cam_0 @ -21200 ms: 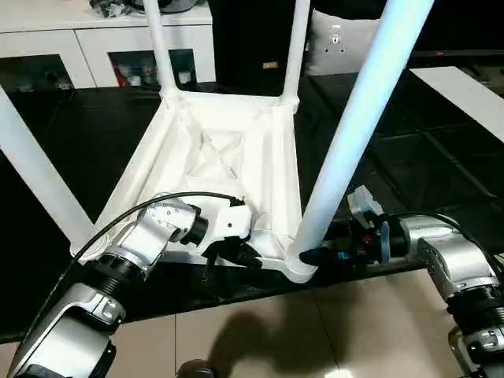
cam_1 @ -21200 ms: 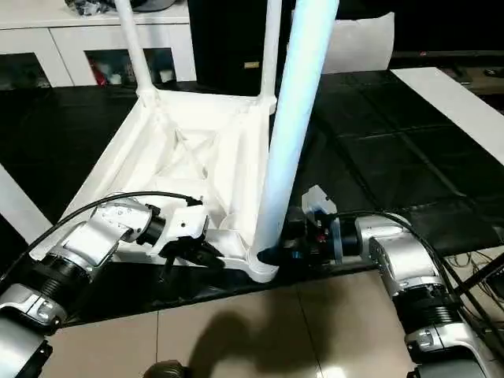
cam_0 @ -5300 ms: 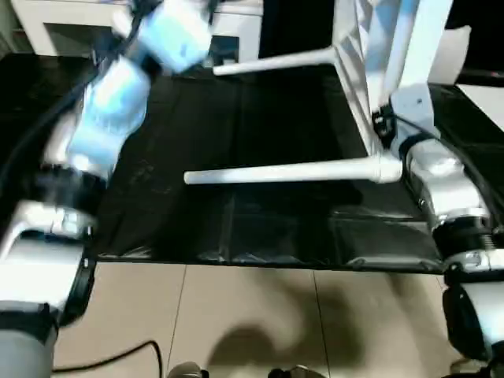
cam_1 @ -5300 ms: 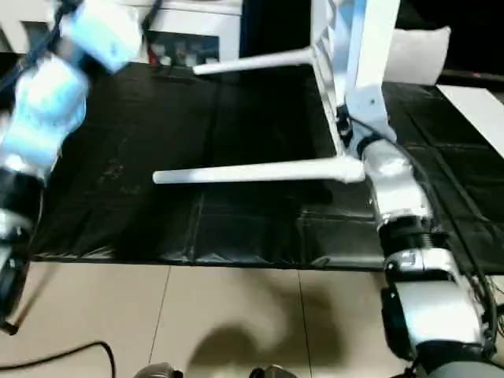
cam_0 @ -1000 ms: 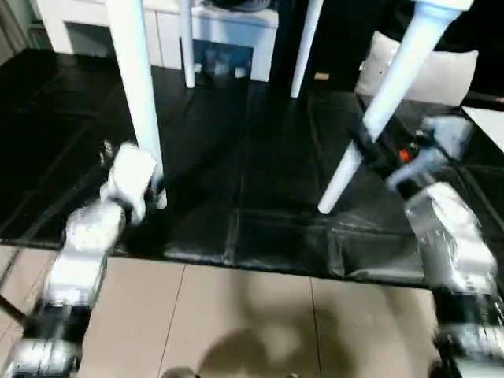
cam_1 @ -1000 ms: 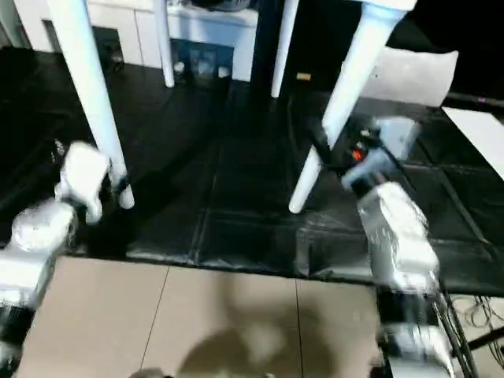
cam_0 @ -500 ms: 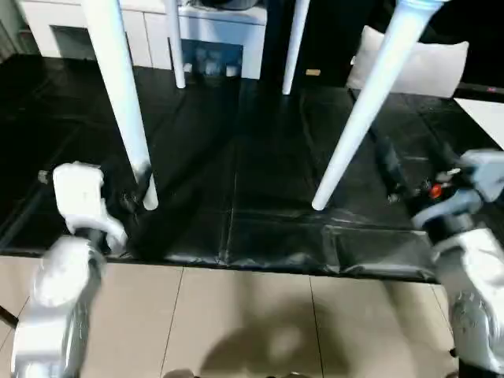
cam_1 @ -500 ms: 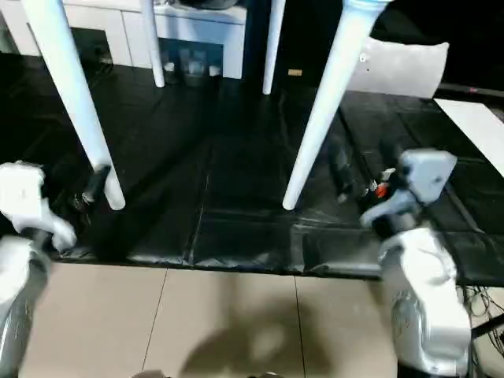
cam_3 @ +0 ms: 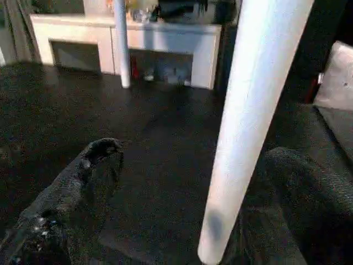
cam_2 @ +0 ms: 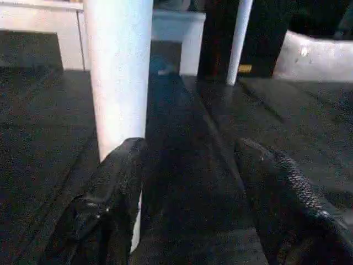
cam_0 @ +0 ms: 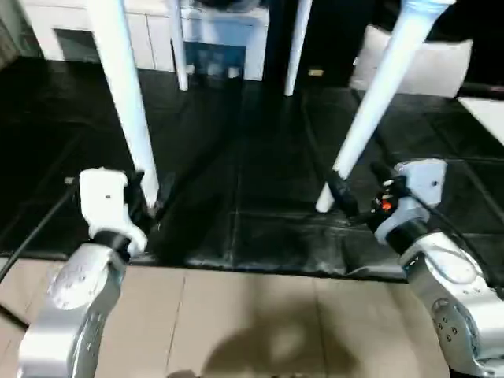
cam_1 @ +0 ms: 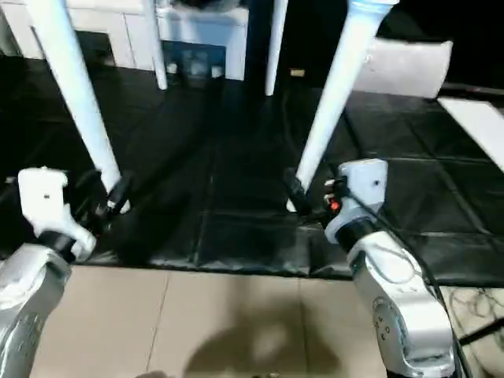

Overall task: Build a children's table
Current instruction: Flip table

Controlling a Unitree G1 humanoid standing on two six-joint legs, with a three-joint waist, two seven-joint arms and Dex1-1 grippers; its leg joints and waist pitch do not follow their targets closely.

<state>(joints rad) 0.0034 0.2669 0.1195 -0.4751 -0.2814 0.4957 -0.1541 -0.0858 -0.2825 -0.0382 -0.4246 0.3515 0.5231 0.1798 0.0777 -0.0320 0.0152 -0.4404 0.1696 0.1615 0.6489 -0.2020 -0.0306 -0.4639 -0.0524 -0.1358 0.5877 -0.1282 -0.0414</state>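
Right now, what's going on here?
The children's table stands on its legs on the black work table. The robot has an open gripper at each near leg: the left gripper beside the near left leg, the right gripper around the near right leg. Neither is clamped on.

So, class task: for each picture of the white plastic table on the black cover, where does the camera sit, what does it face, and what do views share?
Head stereo pair: looks forward and down at the white tubular table legs on the black-covered work table; silver forearms, left gripper, right gripper.
Left wrist: along its open black fingers, near-left leg beside one.
Right wrist: near-right leg between its open fingers.
Shared: all face the white cabinet.
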